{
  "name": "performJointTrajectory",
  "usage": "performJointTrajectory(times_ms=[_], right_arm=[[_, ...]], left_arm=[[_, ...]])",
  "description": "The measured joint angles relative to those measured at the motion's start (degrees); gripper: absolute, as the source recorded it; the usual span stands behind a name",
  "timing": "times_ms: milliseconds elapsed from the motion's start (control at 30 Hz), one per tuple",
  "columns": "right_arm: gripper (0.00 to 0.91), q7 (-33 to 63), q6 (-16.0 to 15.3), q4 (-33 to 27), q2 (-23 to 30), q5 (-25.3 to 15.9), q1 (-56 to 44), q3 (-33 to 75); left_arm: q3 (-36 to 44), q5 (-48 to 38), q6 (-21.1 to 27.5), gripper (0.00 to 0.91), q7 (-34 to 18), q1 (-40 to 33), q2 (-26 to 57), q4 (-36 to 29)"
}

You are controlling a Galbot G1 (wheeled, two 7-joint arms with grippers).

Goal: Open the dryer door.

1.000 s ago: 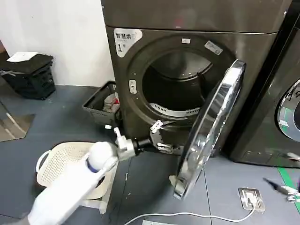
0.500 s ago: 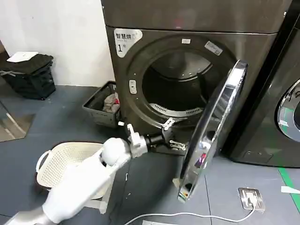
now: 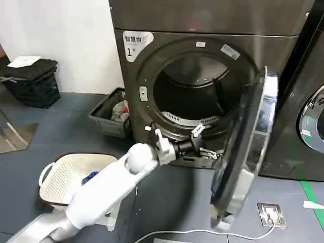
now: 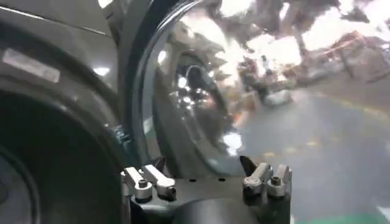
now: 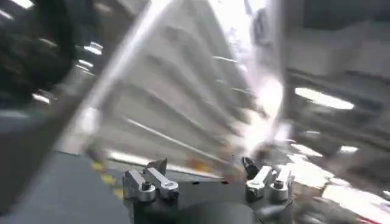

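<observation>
The dryer door stands swung out to the right of the dark machine stickered "1", nearly edge-on to me, its chrome rim catching light. The drum opening is uncovered. My left gripper is open at the lower lip of the opening, just left of the door's inner side, holding nothing. In the left wrist view the left gripper has spread fingers and the door's shiny round face sits close ahead of it. The right gripper is open and holds nothing, against a blurred background.
A white laundry basket sits on the floor under my left arm. A dark crate of clothes stands left of the dryer, a black box farther left. The neighbouring black machine is right of the door. A floor socket and cable lie below.
The door has swung farther out to the right. My left arm has followed it, moving right and up to the opening's lower lip. The right gripper has left the head view's lower right corner.
</observation>
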Motion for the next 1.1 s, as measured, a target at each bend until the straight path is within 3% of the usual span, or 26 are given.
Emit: performJointTrajectory(times_ms=[167, 267, 500, 1100], right_arm=[[0.907, 4.2, -4.3, -0.5, 2.2, -1.7, 0.1, 2.3], [0.907, 6.0, -5.3, -1.1, 2.5, -2.8, 0.0, 3.9], [0.907, 10.7, -5.6, -2.0, 3.9, -5.1, 1.0, 8.5], [0.907, 10.7, -4.4, 2.2, 8.8, -5.2, 1.9, 10.6]], left_arm=[[2.1, 0.2, 0.0, 0.907, -0.6, -2.0, -2.4, 2.1], [3.5, 0.2, -0.1, 0.907, -0.6, -3.4, -3.6, 3.3], [6.5, 0.0, 0.4, 0.907, -1.4, -6.4, -7.2, 6.0], [13.9, -0.9, 1.0, 0.907, -2.8, -14.1, -16.3, 14.0]])
